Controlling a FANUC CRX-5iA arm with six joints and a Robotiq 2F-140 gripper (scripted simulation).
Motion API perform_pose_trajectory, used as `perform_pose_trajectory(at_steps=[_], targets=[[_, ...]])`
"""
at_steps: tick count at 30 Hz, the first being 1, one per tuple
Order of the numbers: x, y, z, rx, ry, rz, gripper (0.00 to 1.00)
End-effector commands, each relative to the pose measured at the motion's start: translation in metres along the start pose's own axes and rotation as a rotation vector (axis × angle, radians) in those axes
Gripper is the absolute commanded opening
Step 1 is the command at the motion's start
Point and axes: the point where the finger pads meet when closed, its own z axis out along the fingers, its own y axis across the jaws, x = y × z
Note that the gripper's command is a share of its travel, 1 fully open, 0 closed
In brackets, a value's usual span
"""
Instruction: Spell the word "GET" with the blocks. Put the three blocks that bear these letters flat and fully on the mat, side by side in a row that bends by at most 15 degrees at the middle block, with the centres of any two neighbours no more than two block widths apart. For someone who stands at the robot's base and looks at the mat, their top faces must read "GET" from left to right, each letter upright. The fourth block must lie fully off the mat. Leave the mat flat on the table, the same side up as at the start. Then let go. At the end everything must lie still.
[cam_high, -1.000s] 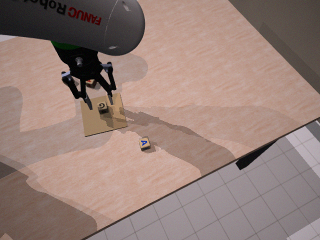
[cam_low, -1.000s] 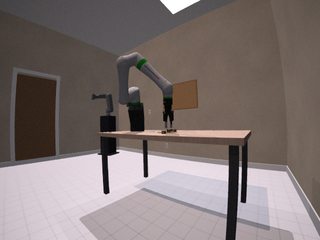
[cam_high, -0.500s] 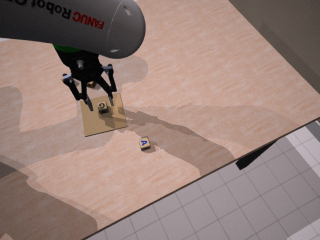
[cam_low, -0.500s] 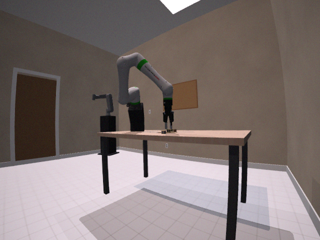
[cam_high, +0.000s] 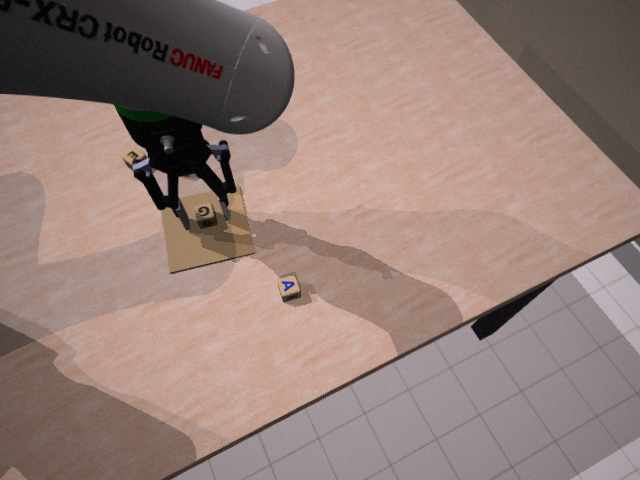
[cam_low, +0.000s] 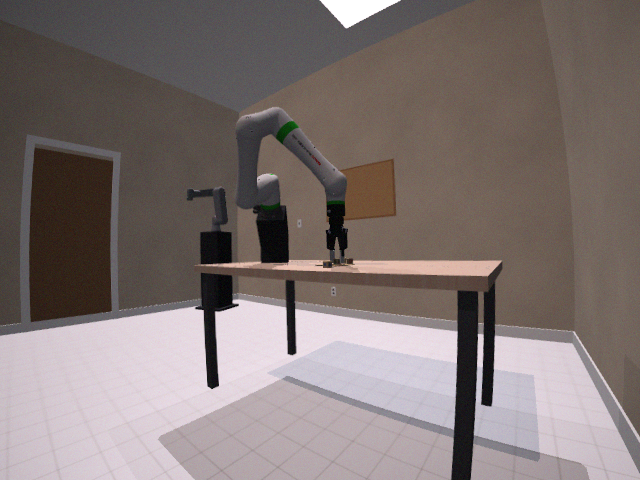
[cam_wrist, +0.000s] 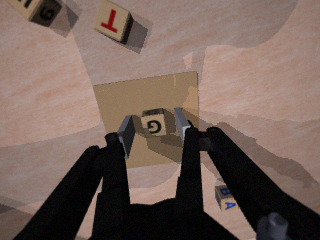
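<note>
On the wooden counter (cam_high: 413, 155), the gripper (cam_high: 203, 215) hangs spread, gripping nothing, straddling the G block (cam_high: 205, 214) on the tan mat (cam_high: 196, 250), with the A block (cam_high: 288, 287) at four o'clock.

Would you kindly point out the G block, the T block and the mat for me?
G block (cam_wrist: 155, 124), wrist view, on its top face at the letter.
T block (cam_wrist: 111, 20), wrist view, on its lettered top face.
Mat (cam_high: 199, 249), top view, on a bare part near its front edge.
</note>
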Motion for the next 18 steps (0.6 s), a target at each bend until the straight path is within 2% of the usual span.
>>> perform_pose_trajectory(at_steps=[1, 14, 15, 18], targets=[[0.0002, 0.0002, 0.0020, 0.000, 0.000, 0.000, 0.40], [0.0002, 0.0002, 0.0027, 0.000, 0.000, 0.000, 0.40], [0.0002, 0.0002, 0.0027, 0.000, 0.000, 0.000, 0.28], [0.0002, 0.0002, 0.0027, 0.000, 0.000, 0.000, 0.28]])
